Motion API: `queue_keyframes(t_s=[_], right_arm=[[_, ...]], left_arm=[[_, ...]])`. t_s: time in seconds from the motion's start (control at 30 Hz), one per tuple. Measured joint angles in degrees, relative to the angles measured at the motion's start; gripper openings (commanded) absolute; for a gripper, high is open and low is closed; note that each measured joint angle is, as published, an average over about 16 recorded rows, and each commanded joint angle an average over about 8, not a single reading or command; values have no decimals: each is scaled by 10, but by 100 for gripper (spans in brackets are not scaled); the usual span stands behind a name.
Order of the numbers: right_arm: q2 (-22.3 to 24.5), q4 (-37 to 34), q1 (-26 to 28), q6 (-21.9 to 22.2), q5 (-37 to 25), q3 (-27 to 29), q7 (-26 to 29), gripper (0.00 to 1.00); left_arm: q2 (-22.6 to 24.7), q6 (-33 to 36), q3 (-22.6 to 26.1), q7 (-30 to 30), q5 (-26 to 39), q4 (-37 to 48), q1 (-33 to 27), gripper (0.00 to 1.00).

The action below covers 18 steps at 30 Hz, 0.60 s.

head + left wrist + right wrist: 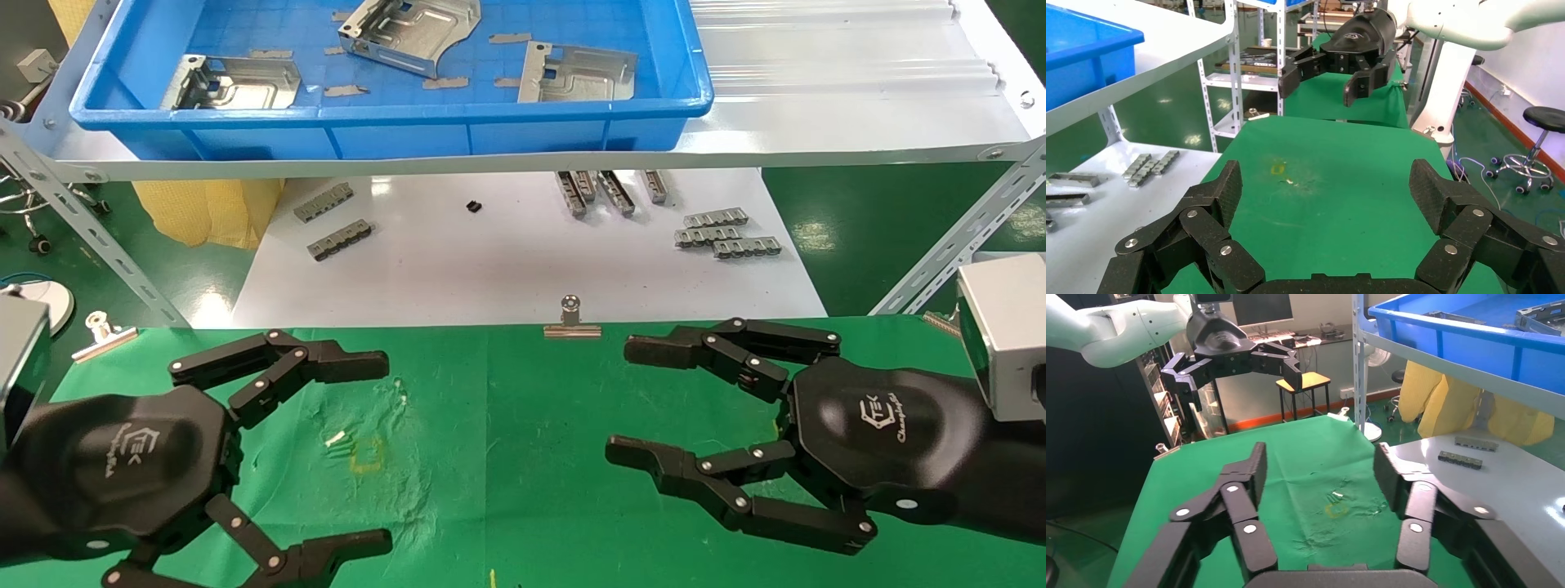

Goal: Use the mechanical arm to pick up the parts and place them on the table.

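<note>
**Nothing lifted yet: three parts in the tray, both end effectors waiting over the desk**

I count three parts in the blue tray (523, 114) on the raised shelf (817, 122): one part at the left (233, 82), one at the far middle, tilted (409, 34), one at the right (576, 75). Small grey strips (445, 82) lie scattered among them in the tray; those are not mine to move. None of the parts has reached the desk (507, 457), whose creased green cloth carries only a faded yellow square mark (366, 453) and a few small white bits.

My left end effector (388, 449) hovers well above the near left of the cloth, fingers spread wide and holding nothing. The right end effector (625, 400) mirrors it on the near right, likewise released and empty. I judge this to be the very start: the first pick has not begun. The next move calls for raising one arm well up and forward over the tray's front wall, then coming down on a plate's folded flange or edge, since flat sheet metal offers little to pinch.

Beyond the cloth, a white board (507, 269) below the shelf holds grey comb-like strips (727, 233), and silver binder clips (571, 318) grip the cloth's far edge. The wrist views show a workshop with metal racking, a green floor and a stool.
</note>
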Motion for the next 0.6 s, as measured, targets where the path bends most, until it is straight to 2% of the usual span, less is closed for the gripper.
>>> queue_keyframes(t_s=[0.4, 0.6], right_arm=[[0, 0, 0, 0, 0, 0, 0, 0], [0, 0, 0, 0, 0, 0, 0, 0]], left_arm=[[1, -1, 0, 0, 1, -1, -2, 100], [7, -6, 0, -1, 8, 0, -26, 100]])
